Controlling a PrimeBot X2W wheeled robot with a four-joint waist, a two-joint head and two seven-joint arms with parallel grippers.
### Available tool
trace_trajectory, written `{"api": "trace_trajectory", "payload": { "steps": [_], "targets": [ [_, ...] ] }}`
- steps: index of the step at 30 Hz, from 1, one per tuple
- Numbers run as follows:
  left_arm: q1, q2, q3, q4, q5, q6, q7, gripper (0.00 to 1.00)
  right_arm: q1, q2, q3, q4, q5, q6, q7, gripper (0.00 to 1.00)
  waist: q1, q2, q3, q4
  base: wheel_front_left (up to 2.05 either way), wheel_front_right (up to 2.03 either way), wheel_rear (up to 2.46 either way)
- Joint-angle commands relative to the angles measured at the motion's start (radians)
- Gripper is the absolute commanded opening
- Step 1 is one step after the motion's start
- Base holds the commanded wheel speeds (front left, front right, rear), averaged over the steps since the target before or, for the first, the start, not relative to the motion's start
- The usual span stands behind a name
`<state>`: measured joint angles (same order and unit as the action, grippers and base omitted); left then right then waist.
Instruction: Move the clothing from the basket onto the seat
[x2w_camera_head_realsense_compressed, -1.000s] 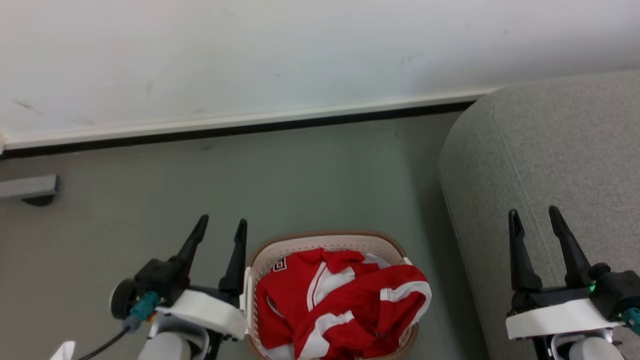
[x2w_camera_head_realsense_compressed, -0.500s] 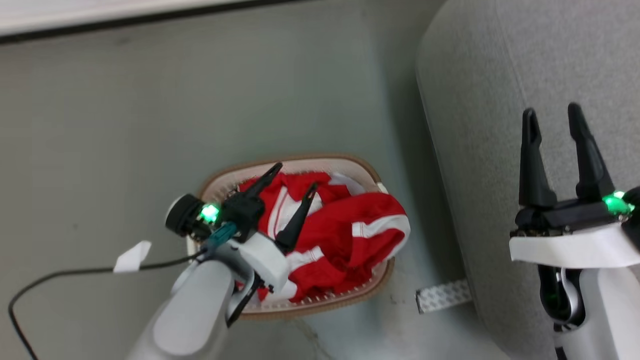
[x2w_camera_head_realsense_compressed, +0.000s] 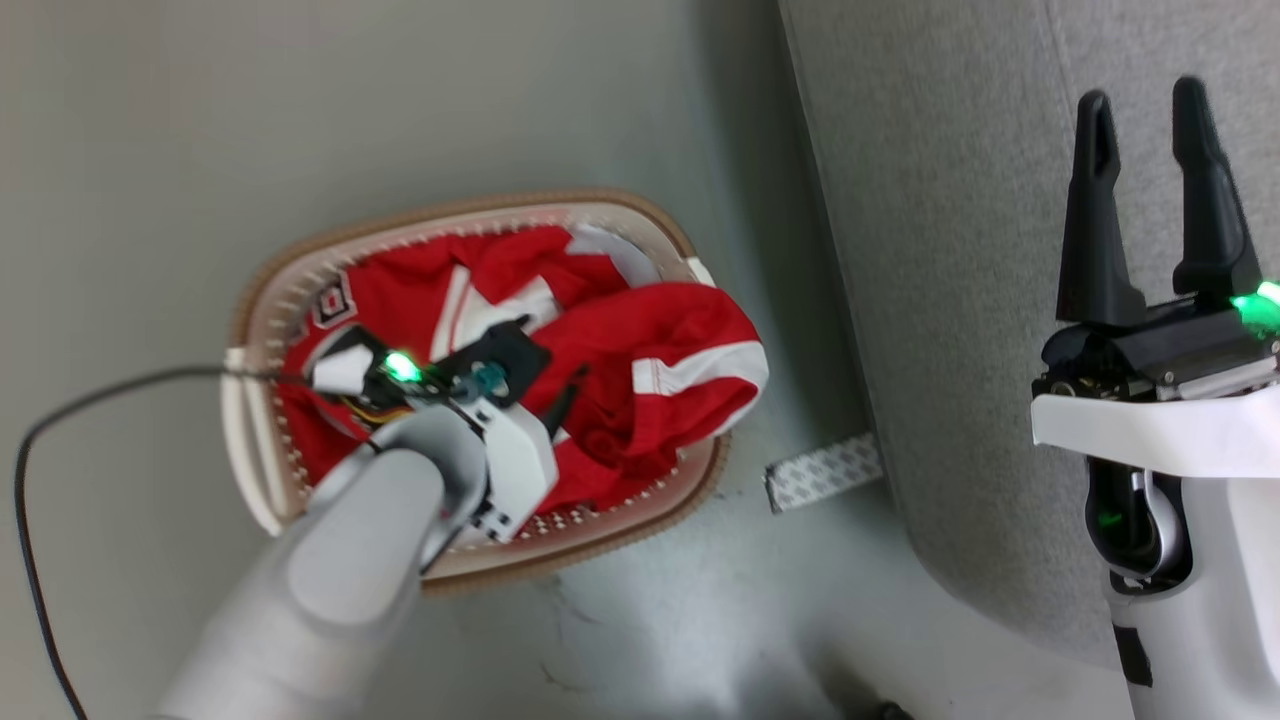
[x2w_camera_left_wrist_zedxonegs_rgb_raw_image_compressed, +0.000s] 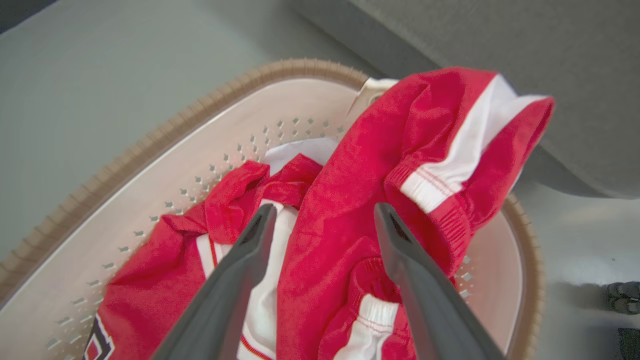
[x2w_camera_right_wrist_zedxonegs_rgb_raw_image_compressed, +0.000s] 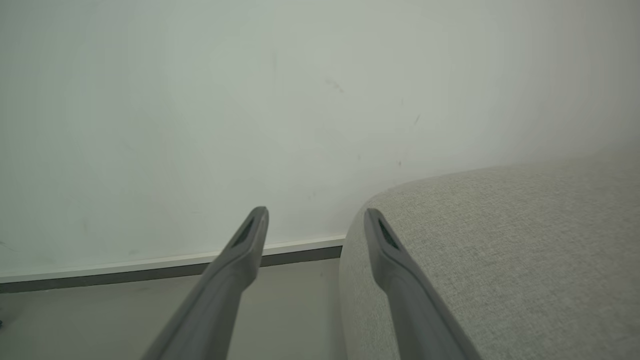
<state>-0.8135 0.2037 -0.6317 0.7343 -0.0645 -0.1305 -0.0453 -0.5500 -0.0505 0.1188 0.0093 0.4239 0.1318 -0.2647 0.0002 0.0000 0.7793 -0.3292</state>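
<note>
Nearest to us, the left pincer (x2w_camera_left_wrist_zedxonegs_rgb_raw_image_compressed: 325, 210) hangs over the basket (x2w_camera_head_realsense_compressed: 450, 205) with its two dark fingers spread apart and pointing down into the clothing (x2w_camera_head_realsense_compressed: 660, 340). From the left wrist view, the fingers stand on either side of a raised red fold. It grips nothing yet, and we cannot tell whether the tips touch the cloth. A black cable (x2w_camera_head_realsense_compressed: 100, 395) trails from this arm off to the left across the floor (x2w_camera_head_realsense_compressed: 200, 120).

The clothing lies in a loose red heap with white panels and stripes, all of it in the basket. One piece with a white band is draped over the right rim, on the side towards the seat (x2w_camera_head_realsense_compressed: 950, 250). The basket stands on the floor just left of the seat, and a pale strip (x2w_camera_head_realsense_compressed: 822, 470) lies on the floor between them.

To the right, the right pincer (x2w_camera_head_realsense_compressed: 1142, 100) is held above the seat, fingers apart and carrying nothing. On the part of the grey seat that we see, no garment lies. Farthest off, the right wrist view shows a plain pale wall (x2w_camera_right_wrist_zedxonegs_rgb_raw_image_compressed: 250, 100) behind the seat's rounded end.

We judge the task to be at its very start. No garment is moved. What is left is to close on a fold, lift it clear of the rim, carry it right to the seat, and repeat until the basket holds no red cloth.
</note>
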Motion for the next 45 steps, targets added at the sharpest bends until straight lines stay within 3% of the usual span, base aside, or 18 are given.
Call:
{"api": "trace_trajectory", "payload": {
  "steps": [1, 11, 17, 18, 19, 28, 36, 45],
  "targets": [
    [-0.019, 0.013, -0.001, 0.010, 0.013, 0.005, 0.015, 1.00, -0.016, 0.000, 0.001, -0.006, 0.003, -0.002, 0.000, 1.00, -0.0002, 0.0000, 0.042, -0.032, 0.00, 0.00, 0.00],
    [-0.125, 0.030, -0.026, 0.117, 0.046, 0.031, 0.209, 1.00, -0.046, 0.000, 0.020, -0.057, 0.046, -0.002, 0.000, 1.00, -0.0002, 0.0000, 0.148, -0.076, 0.00, 0.00, 0.00],
    [-0.161, 0.026, -0.036, 0.159, 0.057, 0.056, 0.233, 1.00, -0.039, 0.000, 0.025, -0.072, 0.047, -0.002, 0.000, 1.00, -0.0002, 0.0000, 0.177, -0.085, 0.00, 0.00, 0.00],
    [-0.164, 0.022, -0.033, 0.166, 0.050, 0.059, 0.233, 0.23, -0.037, 0.000, 0.026, -0.072, 0.046, -0.002, 0.000, 1.00, -0.0002, 0.0000, 0.177, -0.085, 0.00, 0.00, 0.00],
    [-0.166, 0.018, -0.033, 0.172, 0.046, 0.061, 0.229, 0.00, -0.034, 0.000, 0.025, -0.072, 0.044, -0.002, 0.000, 1.00, -0.0002, 0.0000, 0.177, -0.084, 0.00, 0.00, 0.00],
    [-0.127, -0.041, -0.004, 0.195, -0.035, 0.049, 0.133, 0.00, 0.012, -0.001, -0.018, -0.041, 0.019, -0.002, 0.000, 1.00, -0.0002, 0.0000, 0.079, -0.027, 0.00, 0.00, 0.00],
    [-0.025, -0.091, 0.028, 0.144, -0.133, 0.030, 0.013, 0.00, 0.104, -0.001, -0.063, 0.003, -0.042, -0.002, 0.000, 1.00, -0.0002, 0.0000, -0.114, 0.064, 0.00, 0.00, 0.00],
    [0.098, -0.116, 0.036, 0.067, -0.219, 0.018, -0.038, 0.00, 0.225, -0.001, -0.087, 0.044, -0.079, -0.002, 0.000, 1.00, -0.0002, 0.0000, -0.324, 0.136, 0.00, 0.00, 0.00]
  ]
}}
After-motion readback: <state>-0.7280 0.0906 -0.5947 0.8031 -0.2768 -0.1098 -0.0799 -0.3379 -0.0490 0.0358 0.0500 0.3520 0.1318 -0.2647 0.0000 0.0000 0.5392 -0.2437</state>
